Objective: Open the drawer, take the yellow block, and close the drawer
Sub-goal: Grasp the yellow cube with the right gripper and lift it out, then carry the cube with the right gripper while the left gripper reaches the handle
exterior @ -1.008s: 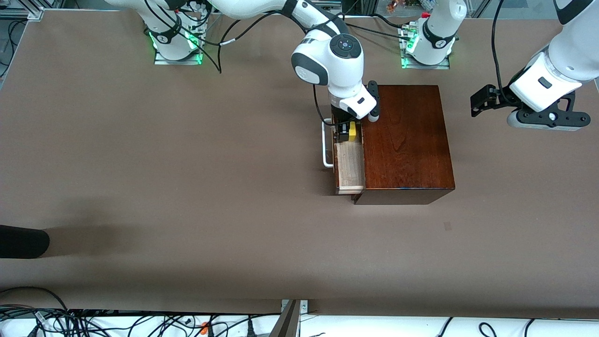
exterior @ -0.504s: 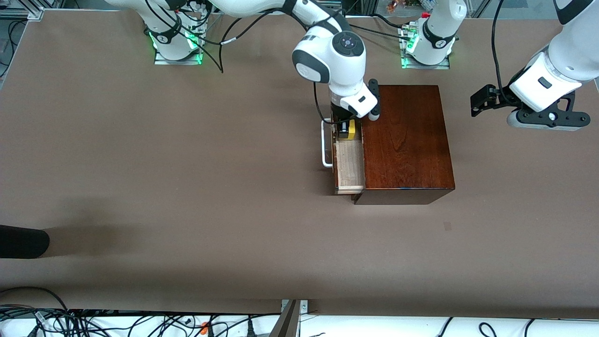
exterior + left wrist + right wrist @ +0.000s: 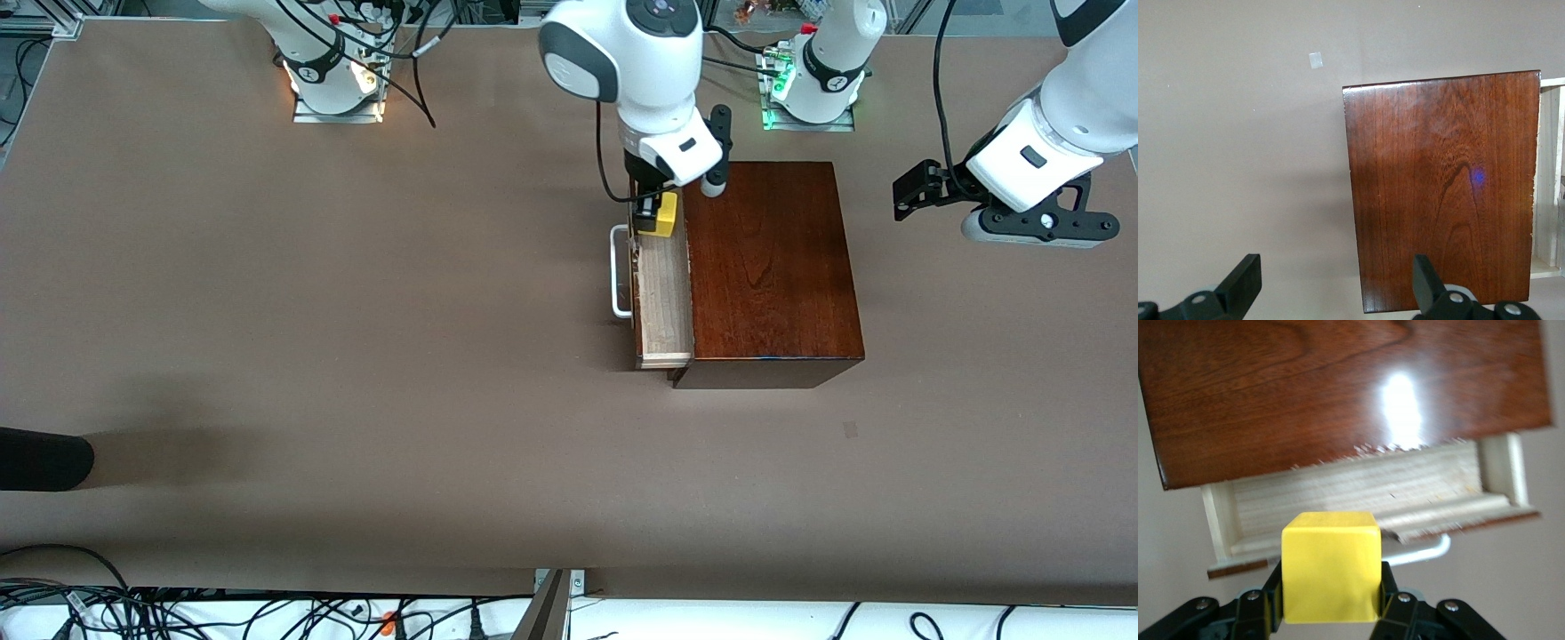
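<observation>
Brown surface carries a wooden box whose drawer stands pulled out so the right end effector could lift the yellow block, clamped above it, while the left end effector waits spread wide near the surface's edge

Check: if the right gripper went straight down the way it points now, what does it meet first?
Probably the open drawer. The right gripper, shut on the yellow block, points down over the drawer's pale interior, so the block would touch its floor first. Height above it is unclear.

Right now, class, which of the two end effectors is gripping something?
The right end effector, above the open drawer, clamps the yellow block; the left end effector hangs open.
</observation>
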